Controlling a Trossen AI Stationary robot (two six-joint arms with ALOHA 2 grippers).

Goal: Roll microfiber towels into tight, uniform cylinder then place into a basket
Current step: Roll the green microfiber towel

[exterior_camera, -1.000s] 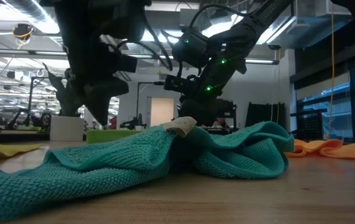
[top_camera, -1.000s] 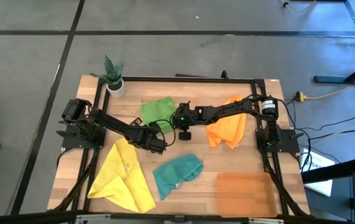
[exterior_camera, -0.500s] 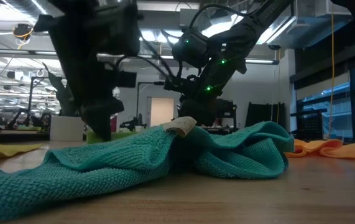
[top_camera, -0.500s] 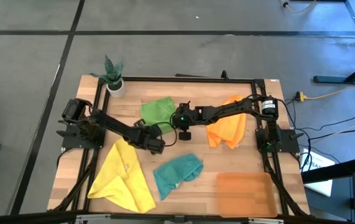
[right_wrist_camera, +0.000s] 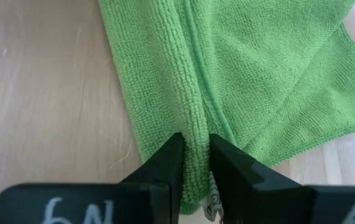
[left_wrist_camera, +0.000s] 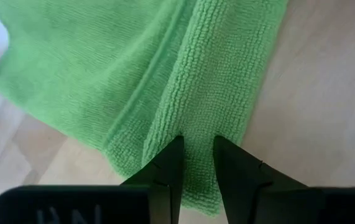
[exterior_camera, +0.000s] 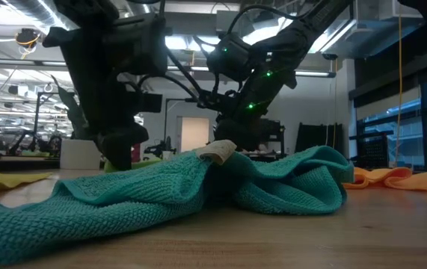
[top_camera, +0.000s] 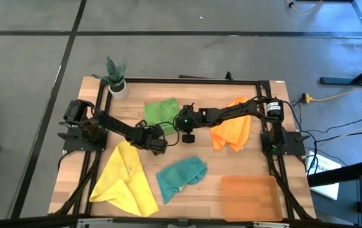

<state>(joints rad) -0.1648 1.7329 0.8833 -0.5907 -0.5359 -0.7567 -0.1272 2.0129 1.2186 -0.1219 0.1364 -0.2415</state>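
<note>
The green towel (top_camera: 159,113) lies crumpled on the table at the far middle, with a raised ridge running along it (right_wrist_camera: 183,74). My left gripper (left_wrist_camera: 197,149) has come down on its near corner (top_camera: 161,132), and my right gripper (right_wrist_camera: 194,146) is at its right edge (top_camera: 177,121); both are part open at the ridge. The teal towel (top_camera: 181,176), yellow towel (top_camera: 127,182) and orange towel (top_camera: 231,132) lie loose on the table. The basket (top_camera: 250,197) sits at the near right. My left gripper has the green towel's ridge (left_wrist_camera: 197,127) between its two fingers, close to the towel's corner. The fingers slant down from the table's left and lie along the ridge. The towel rests flat on the table. My right gripper has the ridge (right_wrist_camera: 193,121) between its two fingers near the towel's edge, beside a white label (right_wrist_camera: 212,198). The fingers slant down from the table's right and lie along the ridge. The towel lies on the table, not lifted.
A small white plant pot (top_camera: 118,87) stands at the far left corner. The teal towel (exterior_camera: 198,187) fills the front of the low view. Bare wood shows between the green towel and the teal one.
My left gripper has sunk onto the green towel's near corner and shifted a little toward the table's left. Its finger gap looks the same. The towels have not moved.
</note>
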